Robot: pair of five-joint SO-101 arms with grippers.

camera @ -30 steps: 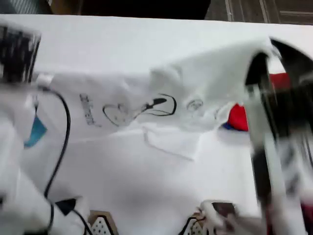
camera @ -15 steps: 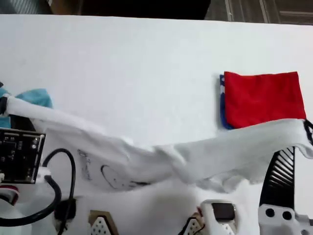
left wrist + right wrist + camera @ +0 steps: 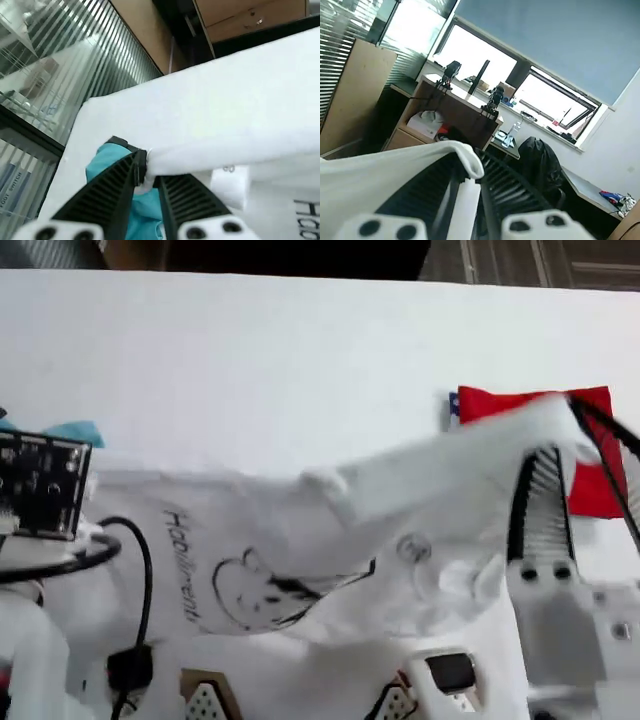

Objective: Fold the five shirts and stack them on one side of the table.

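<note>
A white shirt point(image 3: 330, 540) with a black line drawing hangs stretched between both arms above the near table. My left gripper point(image 3: 147, 172) is shut on one edge of the white shirt point(image 3: 225, 145) at the left. My right gripper point(image 3: 470, 175) is shut on the other edge of the white shirt point(image 3: 380, 170), raised at the right over the folded pile. A folded red shirt point(image 3: 590, 460) lies on a blue one point(image 3: 453, 406) at the right of the table. A teal shirt point(image 3: 70, 432) lies at the left edge; the teal shirt point(image 3: 115, 170) sits just behind my left gripper.
The white table point(image 3: 280, 350) stretches bare across the far half. Black cable point(image 3: 140, 560) loops from the left arm over the cloth. Arm bases point(image 3: 420, 695) stand at the near edge.
The white shirt swung down to the near edge, then rose again and spread out. The right gripper lifted its end up over the red shirt; the left arm shifted slightly.
</note>
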